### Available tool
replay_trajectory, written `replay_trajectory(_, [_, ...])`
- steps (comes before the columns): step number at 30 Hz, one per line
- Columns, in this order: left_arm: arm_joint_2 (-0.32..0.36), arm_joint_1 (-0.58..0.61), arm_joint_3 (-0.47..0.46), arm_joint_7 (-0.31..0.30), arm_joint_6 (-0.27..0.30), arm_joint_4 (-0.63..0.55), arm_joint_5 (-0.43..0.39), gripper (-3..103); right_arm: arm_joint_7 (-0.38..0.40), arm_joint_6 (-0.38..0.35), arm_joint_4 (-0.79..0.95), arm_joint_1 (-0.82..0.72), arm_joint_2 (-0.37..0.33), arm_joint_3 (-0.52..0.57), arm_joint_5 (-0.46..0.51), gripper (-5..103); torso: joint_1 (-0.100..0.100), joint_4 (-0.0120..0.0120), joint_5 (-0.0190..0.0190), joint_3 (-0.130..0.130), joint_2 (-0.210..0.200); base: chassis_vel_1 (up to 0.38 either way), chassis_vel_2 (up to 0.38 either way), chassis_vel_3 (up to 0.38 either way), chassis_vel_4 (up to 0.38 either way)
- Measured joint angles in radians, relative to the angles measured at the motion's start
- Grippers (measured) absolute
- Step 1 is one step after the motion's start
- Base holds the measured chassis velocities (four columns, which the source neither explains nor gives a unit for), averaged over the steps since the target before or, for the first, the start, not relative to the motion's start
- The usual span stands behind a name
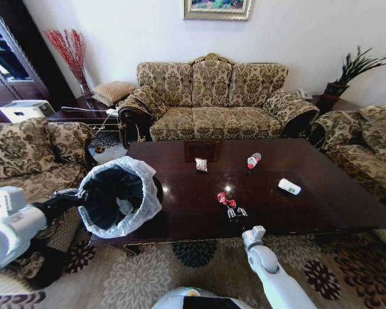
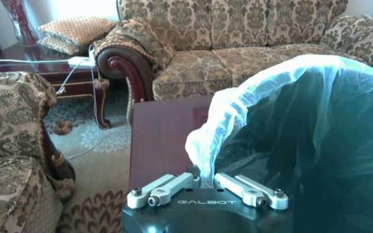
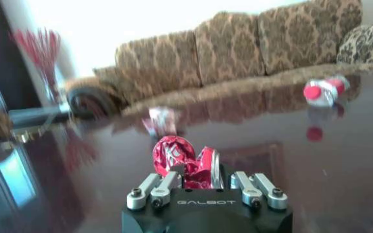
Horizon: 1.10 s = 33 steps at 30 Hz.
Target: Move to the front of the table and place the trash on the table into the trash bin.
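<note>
On the left, my left gripper (image 1: 74, 199) (image 2: 204, 180) is shut on the rim of the trash bin (image 1: 119, 196) (image 2: 303, 145), a black bin with a whitish bag. It holds the bin tilted over the table's (image 1: 321, 206) left front corner. My right gripper (image 1: 233, 211) (image 3: 196, 177) reaches over the table's front edge and is shut on the crushed red can (image 1: 224, 199) (image 3: 183, 160). Farther back on the table lie a crumpled white paper (image 1: 201, 165) (image 3: 161, 119), a small bottle with a red cap (image 1: 253, 160) (image 3: 322, 91) and a white-green carton (image 1: 289, 187).
A patterned sofa (image 1: 212, 103) stands behind the table. Armchairs flank it at the left (image 1: 26, 154) and right (image 1: 367, 148). A side table (image 1: 83, 112) with cables sits at the back left. Patterned carpet (image 1: 180, 270) covers the floor in front.
</note>
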Motion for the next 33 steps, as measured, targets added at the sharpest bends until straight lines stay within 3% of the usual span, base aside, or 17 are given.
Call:
replay_trajectory(5, [0.010,0.009,-0.003,0.000,0.001,0.002,0.003,0,-0.064,0.017,0.206,-0.020,-0.011,0.029,0.062,30,0.000,-0.0002,-0.0004,0.000,0.000,0.000,0.000,0.000,0.000])
replay_trajectory(8, [0.018,0.013,0.005,0.005,0.005,0.005,0.015,0,-0.101,-0.008,0.333,-0.010,-0.019,0.027,0.095,30,0.000,0.0000,-0.0004,0.000,0.000,0.000,0.000,0.000,0.000])
replay_trajectory(10, [0.026,0.019,0.015,0.008,0.006,0.010,0.027,0,-0.136,-0.051,0.442,0.018,-0.035,-0.002,0.145,30,0.000,-0.0001,-0.0004,0.000,0.000,0.000,0.000,0.000,0.000])
replay_trajectory(11, [0.033,0.021,0.025,0.013,-0.001,0.016,0.028,0,-0.164,-0.110,0.527,0.063,-0.070,-0.053,0.200,30,0.000,0.0001,-0.0004,0.000,0.000,0.000,0.000,0.000,0.000])
replay_trajectory(15, [0.041,0.013,0.040,0.017,-0.004,0.019,0.022,0,-0.217,-0.197,0.604,0.177,-0.119,-0.154,0.247,30,0.000,0.0001,-0.0006,0.000,0.000,0.000,0.000,0.000,0.000])
replay_trajectory(20, [0.042,0.019,0.043,0.019,0.001,-0.020,-0.008,0,-0.266,-0.265,0.627,0.308,-0.107,-0.288,0.264,30,0.000,0.0003,0.0000,0.000,0.000,0.000,0.000,0.000,0.000])
replay_trajectory(25, [0.062,0.023,0.041,0.017,0.009,-0.059,-0.035,0,-0.263,-0.324,0.647,0.383,-0.080,-0.413,0.301,30,0.000,-0.0002,-0.0001,0.000,0.000,0.000,0.000,0.000,0.000])
replay_trajectory(33, [0.041,0.033,0.031,0.015,0.019,-0.088,-0.056,0,-0.247,-0.337,0.579,0.427,-0.043,-0.500,0.230,27,0.000,0.0001,-0.0002,0.000,0.000,0.000,0.000,0.000,0.000])
